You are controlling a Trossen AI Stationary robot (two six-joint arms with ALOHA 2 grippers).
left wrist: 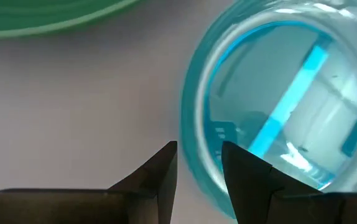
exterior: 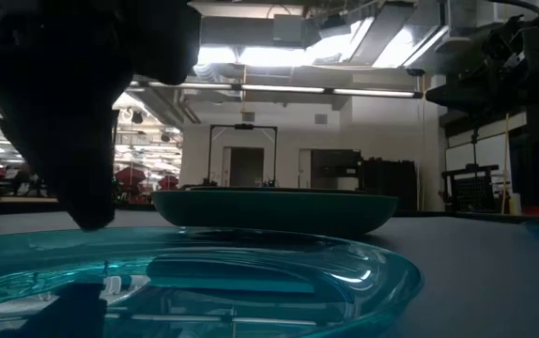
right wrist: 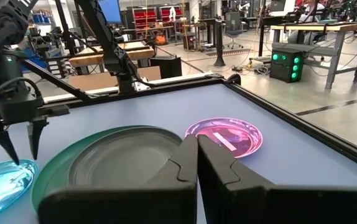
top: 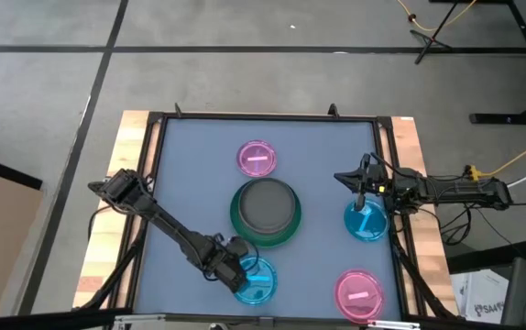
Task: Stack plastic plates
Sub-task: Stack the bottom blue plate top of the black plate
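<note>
My left gripper is open and low over the left rim of a translucent blue plate near the table's near edge. One finger stands inside the rim and one outside. My right gripper is shut and hovers level beside the second blue plate, at the table's right. A dark grey plate sits inside the large dark green plate at the centre. Two translucent magenta plates lie flat: one far, one near right. No opaque pink plate shows. My left gripper comes at the near blue plate from above, slanting in from the table's left, with its fingertips on either side of the plate's left rim. I cannot tell whether they touch the rim. The plate lies flat on the table.
A raised dark frame runs around the grey table mat. Bare mat lies left of the green plate and between the two right-hand plates. Cables hang off the table's right side.
</note>
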